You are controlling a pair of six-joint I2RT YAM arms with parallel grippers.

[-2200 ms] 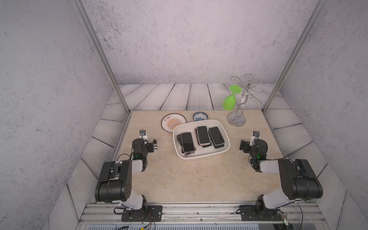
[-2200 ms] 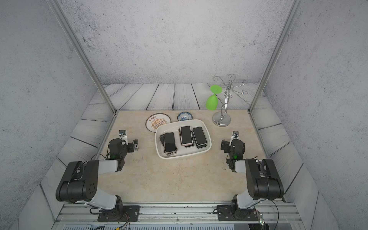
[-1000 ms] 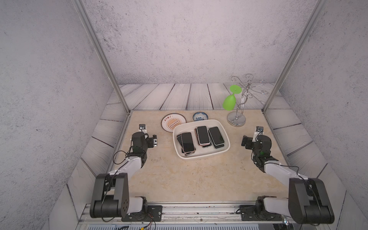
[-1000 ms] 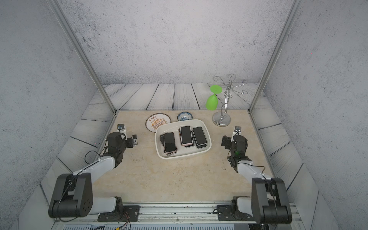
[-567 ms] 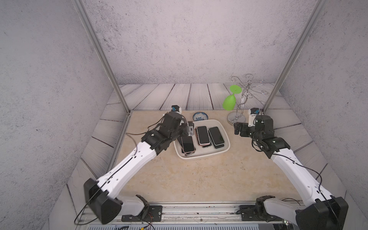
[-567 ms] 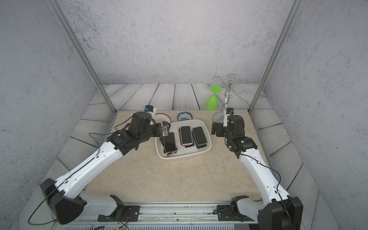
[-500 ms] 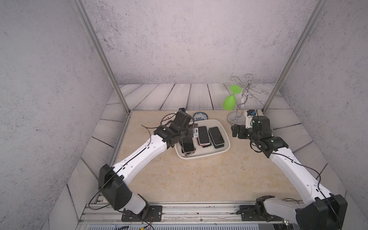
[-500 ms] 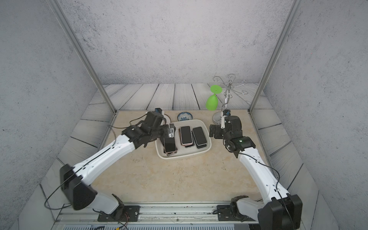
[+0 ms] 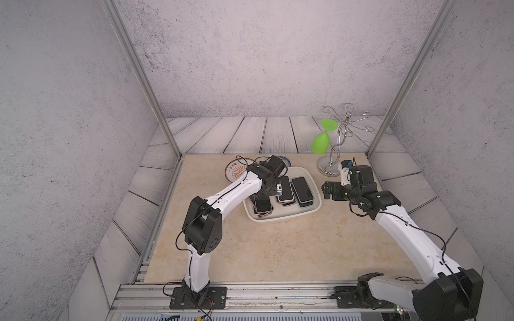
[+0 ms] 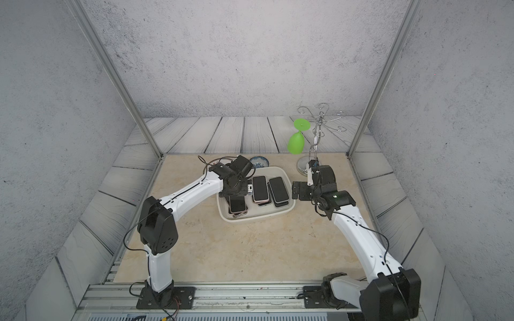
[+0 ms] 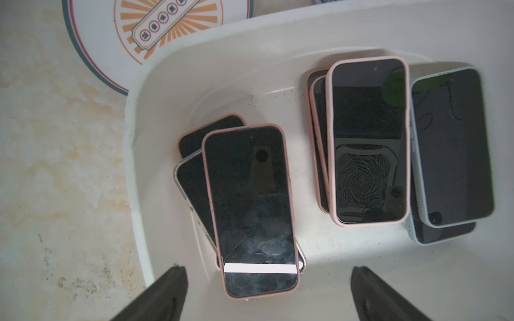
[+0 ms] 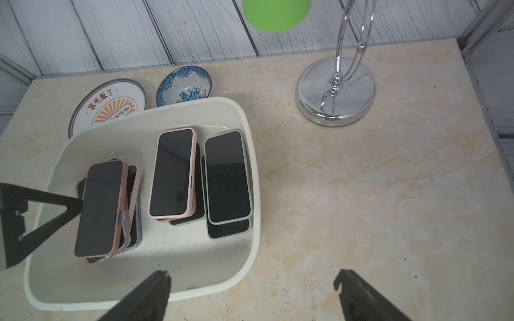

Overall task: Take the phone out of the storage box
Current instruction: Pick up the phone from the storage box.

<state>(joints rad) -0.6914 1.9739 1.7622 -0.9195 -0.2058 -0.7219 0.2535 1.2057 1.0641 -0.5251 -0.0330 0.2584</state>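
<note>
Left jaws: the left gripper is spread wide, tips down inside the storage box, pinching nothing.
Between the left jaws: the near end of the pink-cased phone, which lies screen up on top of a fanned stack of three. One finger stands off each long side; whether either touches it cannot be told.
Outside one left finger: the middle stack, topped by another pink case. The pale-cased stack lies further out the same way, close to the box wall.
Outside the other left finger: the box's rim, then bare table.
Ahead of the left jaws: the orange-patterned plate, just past the box's corner and outside it.
Right jaws: the right gripper is also spread and empty, just outside the box in both top views.
Between the right jaws: the box's rounded rim corner and bare table. One finger is over the box's inner edge, the other over the table.
Ahead of the right jaws: all three stacks, inside the box. One of the left gripper's fingers is just beside the pink-cased phone's long edge.
Further ahead: the blue-and-white dish beside the plate, and the chrome stand with a green glass hanging upside down from it.
</note>
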